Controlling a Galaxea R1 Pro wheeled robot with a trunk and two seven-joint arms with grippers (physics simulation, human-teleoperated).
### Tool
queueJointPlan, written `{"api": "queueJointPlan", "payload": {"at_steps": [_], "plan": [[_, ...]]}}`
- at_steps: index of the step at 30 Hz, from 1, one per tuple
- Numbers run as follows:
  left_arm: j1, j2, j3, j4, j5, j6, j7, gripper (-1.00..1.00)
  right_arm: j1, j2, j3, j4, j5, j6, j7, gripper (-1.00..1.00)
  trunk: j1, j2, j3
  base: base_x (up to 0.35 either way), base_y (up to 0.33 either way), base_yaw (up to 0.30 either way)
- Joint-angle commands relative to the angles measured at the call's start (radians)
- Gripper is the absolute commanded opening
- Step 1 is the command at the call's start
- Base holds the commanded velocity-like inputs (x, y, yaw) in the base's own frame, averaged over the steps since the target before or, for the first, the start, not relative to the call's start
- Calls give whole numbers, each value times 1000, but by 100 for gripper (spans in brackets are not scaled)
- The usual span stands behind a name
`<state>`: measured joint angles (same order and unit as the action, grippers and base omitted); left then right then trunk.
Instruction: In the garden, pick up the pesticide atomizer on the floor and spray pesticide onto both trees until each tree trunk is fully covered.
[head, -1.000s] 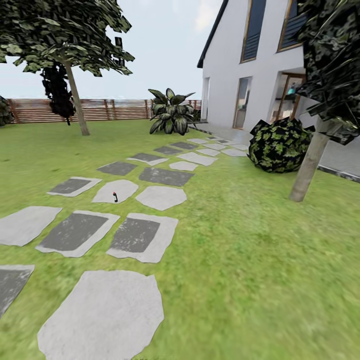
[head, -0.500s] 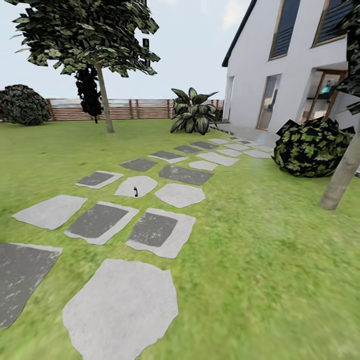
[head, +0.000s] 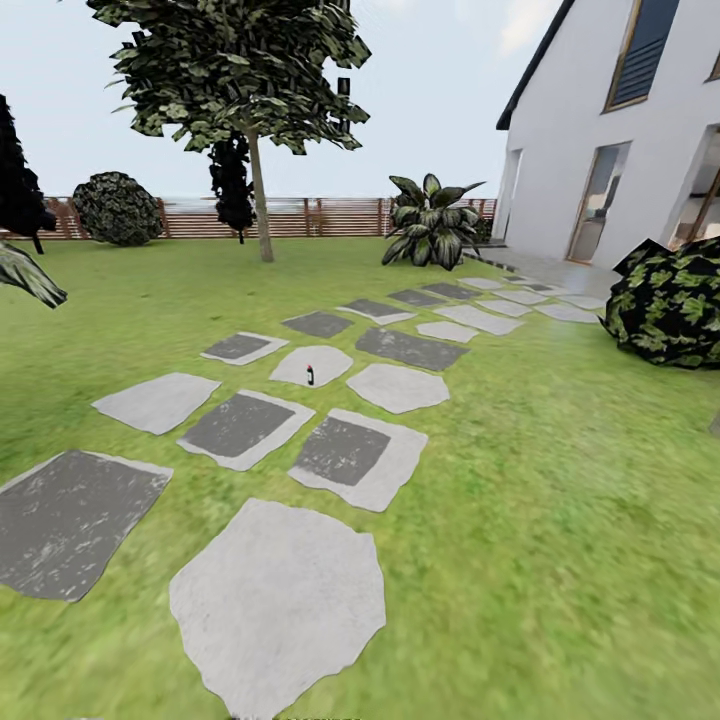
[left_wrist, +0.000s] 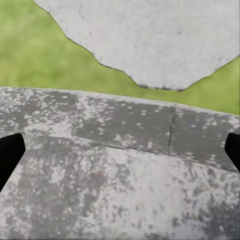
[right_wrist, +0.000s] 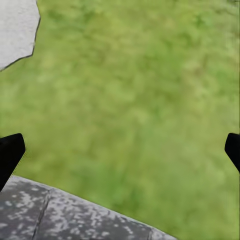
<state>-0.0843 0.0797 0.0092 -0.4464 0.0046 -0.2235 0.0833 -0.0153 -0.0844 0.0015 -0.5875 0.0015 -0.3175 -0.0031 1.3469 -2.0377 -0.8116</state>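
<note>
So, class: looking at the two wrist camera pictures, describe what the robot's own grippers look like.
Little shows. The left gripper appears as two plain black fingertips poking in at opposite edges of the left wrist view. The right gripper looks the same: black, blunt, angular tips. No cables, markings or pads are visible.

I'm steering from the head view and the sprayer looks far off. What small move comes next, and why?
Probably keep turning left on the spot: the pesticide atomizer stands on a pale stone several slabs ahead, seemingly beyond reach.

Black fingertips (left_wrist: 9, 157) at each wrist view's edges
</note>
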Motion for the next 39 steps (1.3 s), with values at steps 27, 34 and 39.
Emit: {"api": "queueJointPlan", "payload": {"at_steps": [27,34,39], "plan": [[0,0,31,-1,0,-2,1,100,0,0,0,0,2,0,0,100,73,-133,-63,0,0,278],[0,0,32,0,-1,-2,1,100,0,0,0,0,0,0,0,100,73,-133,-66,45,209,271],[0,0,32,1,-2,-1,1,100,0,0,0,-4,1,1,5,100,73,-133,-67,140,318,68]]}}
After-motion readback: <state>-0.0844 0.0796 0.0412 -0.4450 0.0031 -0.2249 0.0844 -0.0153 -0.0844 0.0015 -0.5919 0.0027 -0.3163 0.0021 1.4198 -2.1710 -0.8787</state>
